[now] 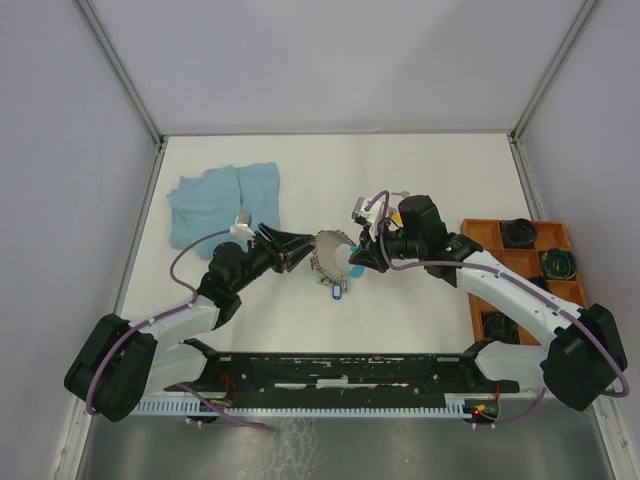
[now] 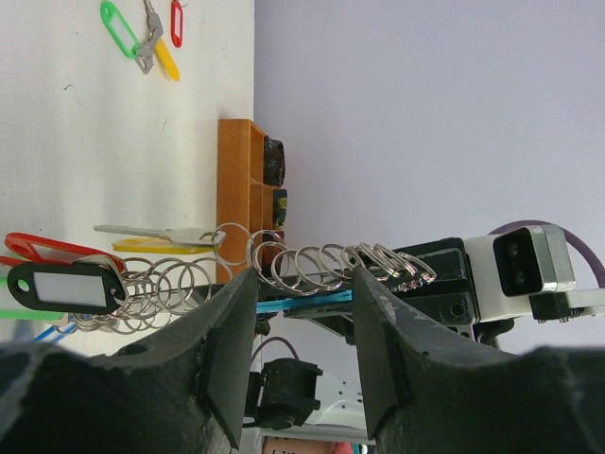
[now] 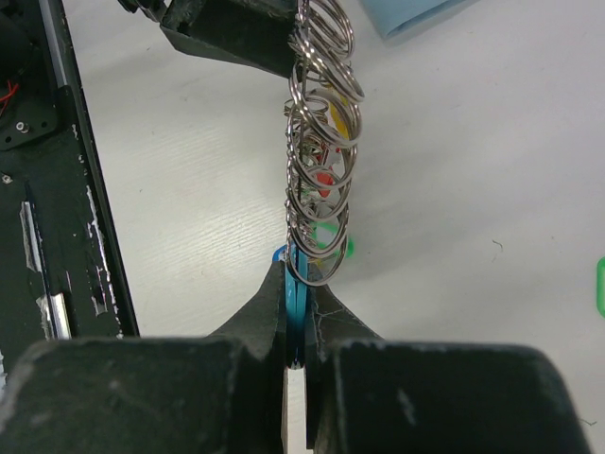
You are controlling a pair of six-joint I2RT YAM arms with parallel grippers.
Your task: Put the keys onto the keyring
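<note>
right gripper (image 3: 298, 291) pinching blue tag (image 3: 294, 320), left gripper (image 2: 302, 280) unclear, ring chain (image 3: 318, 142) between, tray (image 1: 480, 232) nearby

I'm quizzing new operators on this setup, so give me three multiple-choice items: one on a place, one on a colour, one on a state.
1. Where on the table does the cloth lie? A near edge; B far-left part; C right edge.
2. What colour is the tray? A green; B orange; C white.
3. How is the right pincer? A wide open; B out of view; C shut on a blue tag.
Answers: B, it lies beyond the left arm; B, orange walls show at right; C, the tag sits clamped in it.
</note>
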